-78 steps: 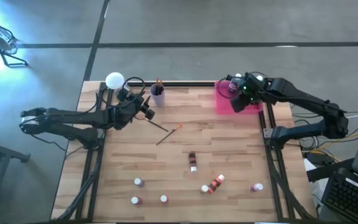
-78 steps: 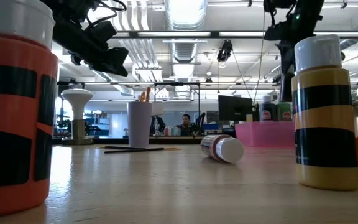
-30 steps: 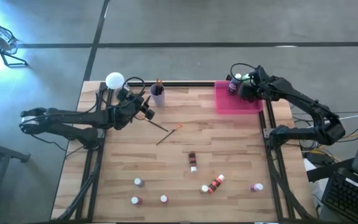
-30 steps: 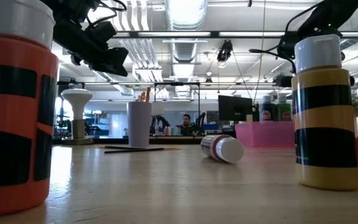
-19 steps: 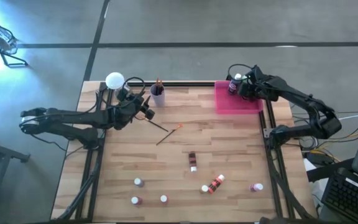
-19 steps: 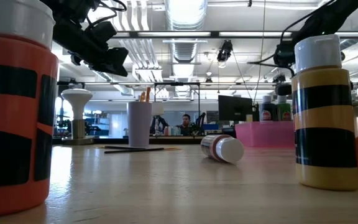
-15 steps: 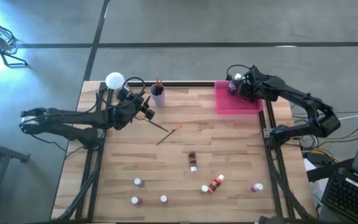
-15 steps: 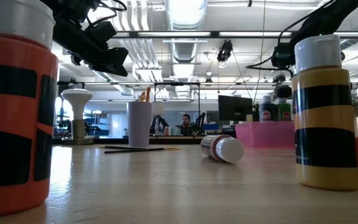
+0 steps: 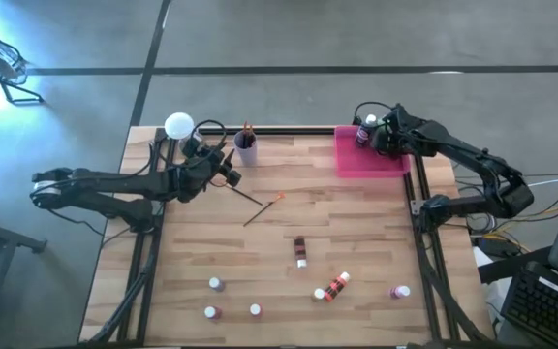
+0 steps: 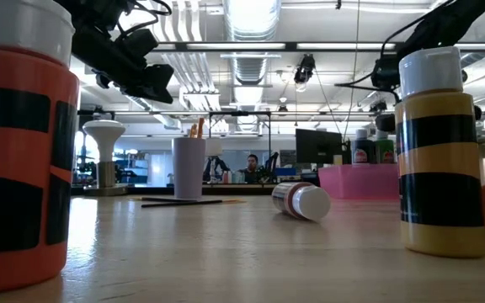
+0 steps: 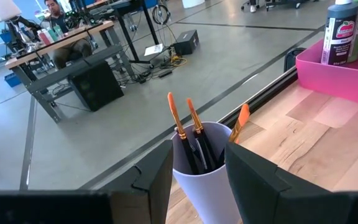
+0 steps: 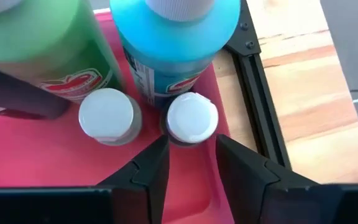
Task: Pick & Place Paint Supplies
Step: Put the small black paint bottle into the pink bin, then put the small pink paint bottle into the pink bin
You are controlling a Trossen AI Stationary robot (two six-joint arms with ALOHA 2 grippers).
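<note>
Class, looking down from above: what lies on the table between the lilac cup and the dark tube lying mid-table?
In the high view, two thin brushes lie close together at an angle between the lilac cup and the dark tube.

Bright overhead ceiling lights (image 10: 251, 17); nearest bottles (image 10: 19, 143) blurred.

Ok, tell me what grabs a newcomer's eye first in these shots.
The pink tray at the table's far right corner stands out, with big green and blue bottles and two small white-capped bottles standing in it, the right claw just above one of them. Next, the lilac cup of orange-handled brushes in front of the left claw.
</note>
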